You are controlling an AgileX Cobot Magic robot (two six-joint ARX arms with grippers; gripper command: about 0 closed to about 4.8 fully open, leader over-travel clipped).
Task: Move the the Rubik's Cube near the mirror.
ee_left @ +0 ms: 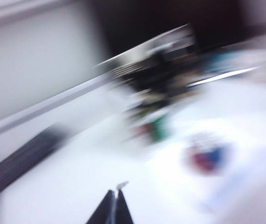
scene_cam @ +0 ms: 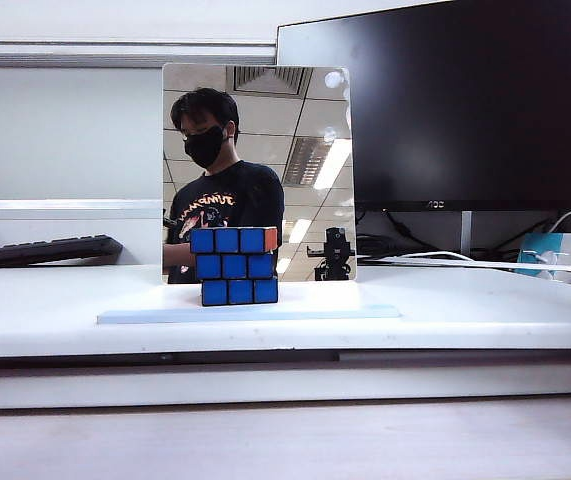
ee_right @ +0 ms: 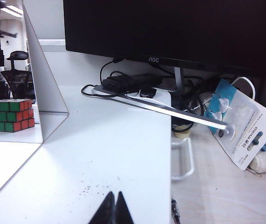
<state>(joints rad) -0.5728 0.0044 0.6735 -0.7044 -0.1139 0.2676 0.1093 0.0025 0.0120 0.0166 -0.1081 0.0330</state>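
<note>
The Rubik's Cube [scene_cam: 235,266] stands on the mirror's pale-blue base plate [scene_cam: 145,314], blue face to the front and an orange face on its right side. It sits a short way in front of the tall mirror [scene_cam: 258,130]. Neither gripper appears in the exterior view. The left wrist view is heavily blurred: the left gripper [ee_left: 115,196] is shut and empty over the white table, with the cube [ee_left: 207,157] a blue-red smear far ahead. The right gripper [ee_right: 114,196] is shut and empty above the table. Ahead of it the mirror [ee_right: 11,70] reflects the cube's green and red faces.
A black AOC monitor [scene_cam: 445,100] stands behind the mirror on the right, with cables and packaged items [ee_right: 244,126] at its foot. A dark keyboard [scene_cam: 40,250] lies at the back left. The white table top [scene_cam: 45,310] ends in a front edge.
</note>
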